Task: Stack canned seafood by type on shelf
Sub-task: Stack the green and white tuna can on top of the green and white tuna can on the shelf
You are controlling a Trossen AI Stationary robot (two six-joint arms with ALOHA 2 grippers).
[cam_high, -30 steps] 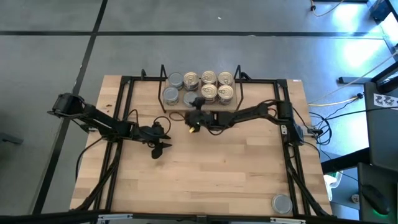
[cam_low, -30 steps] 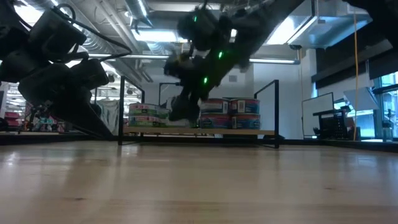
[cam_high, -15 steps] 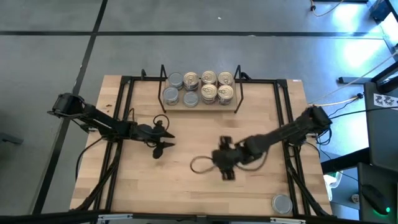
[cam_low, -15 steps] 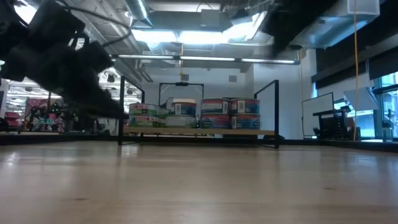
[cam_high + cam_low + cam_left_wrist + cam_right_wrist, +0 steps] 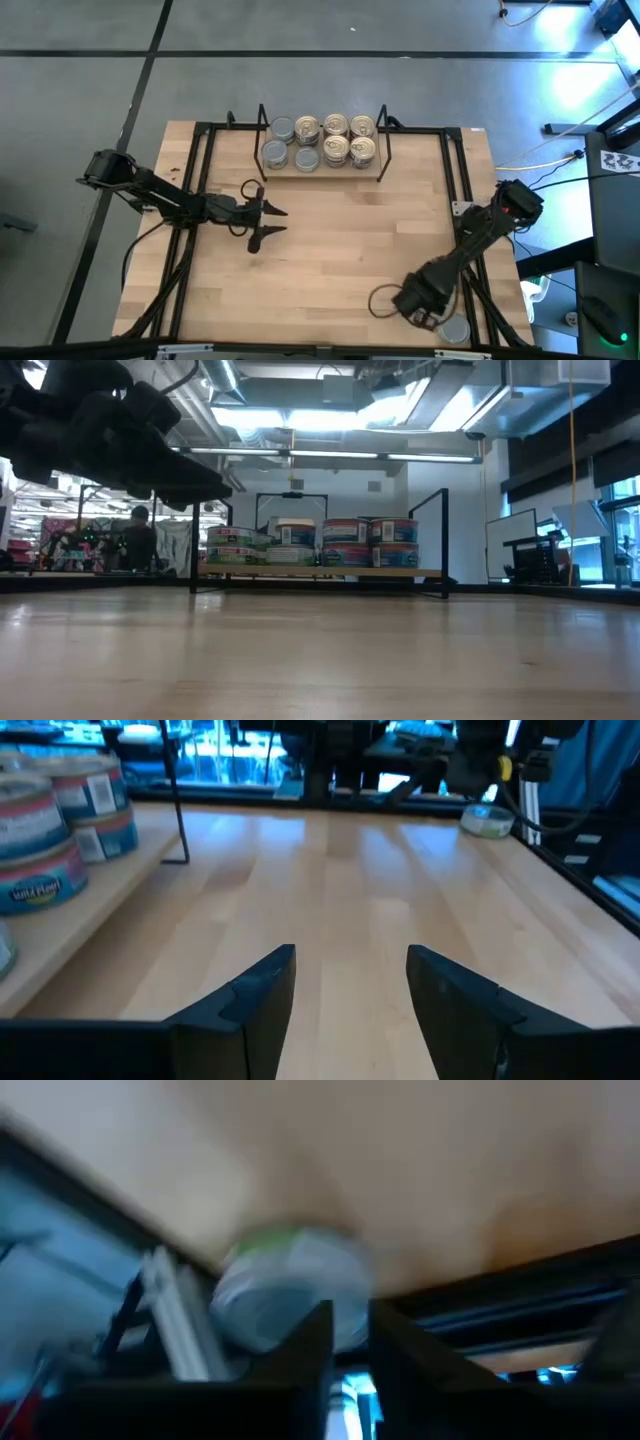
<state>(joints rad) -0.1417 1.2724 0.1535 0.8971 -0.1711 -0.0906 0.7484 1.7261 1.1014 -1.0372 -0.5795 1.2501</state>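
Note:
The shelf [image 5: 322, 170] stands at the table's far middle and carries the canned seafood: grey-topped tins [image 5: 282, 128] on its left part, gold-topped tins [image 5: 348, 138] on its right part, seen as low stacks [image 5: 345, 542] in the low view. One grey-topped tin [image 5: 455, 328] rests on its base at the near right corner. My right gripper [image 5: 438, 318] slants down just beside that tin [image 5: 290, 1285], with its fingers [image 5: 320, 1342] close together and nothing between them. My left gripper [image 5: 272, 221] hovers open over the left middle of the table, empty [image 5: 350, 965].
Black frame rails [image 5: 203, 190] run along the table's left and right sides, and the right rail [image 5: 470, 290] passes close to the lone tin. The shelf's black wire end frames [image 5: 432, 540] rise at both ends. Bare wood [image 5: 340, 250] lies between the grippers.
My right gripper has swung from the shelf's front edge across the table to the near right corner, turning and tipping downward beside the lone tin. My left gripper has tipped up toward level and rolled a little, staying over the same spot.

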